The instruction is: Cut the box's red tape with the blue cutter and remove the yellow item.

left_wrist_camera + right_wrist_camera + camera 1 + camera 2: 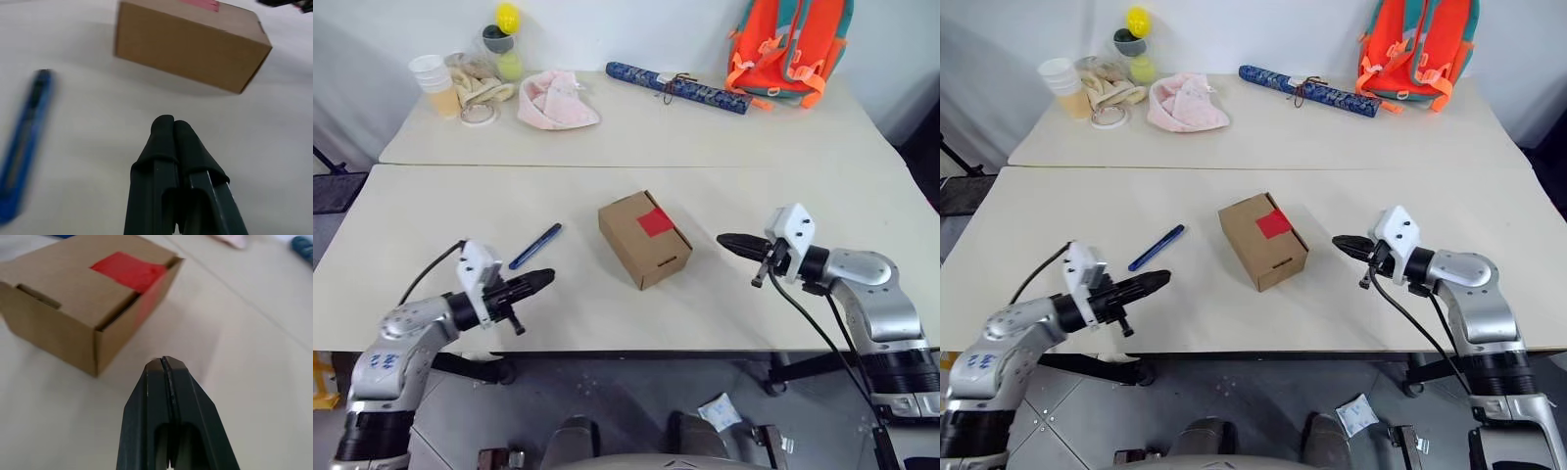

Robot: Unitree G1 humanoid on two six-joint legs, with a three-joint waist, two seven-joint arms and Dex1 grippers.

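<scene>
No readable writing or brand marks on any item; the patterned roll at the back carries a print, but no lettering can be made out.

Left gripper: jaws pressed together, holding nothing, hovering over the surface near its front edge. It points toward the box, well apart from it. The blue cutter lies flat just beyond and to the left of this gripper's tip, untouched, angled with its far end toward the box.

Right gripper: jaws pressed together, empty, pointing at the box's right side, near but not touching.

Box sits closed near the middle of the front surface, turned at an angle, slot cut-out on its near right face. The red tape covers the top flap seam at the far right edge and appears to fold down over that edge in the right wrist view. Yellow item probably inside; not visible.

Open room all around the box: bare surface to both sides and in front. A seam separates the front surface from the rear one, where cups, stacked balls, a pink cloth, the roll and an orange backpack sit well away.
</scene>
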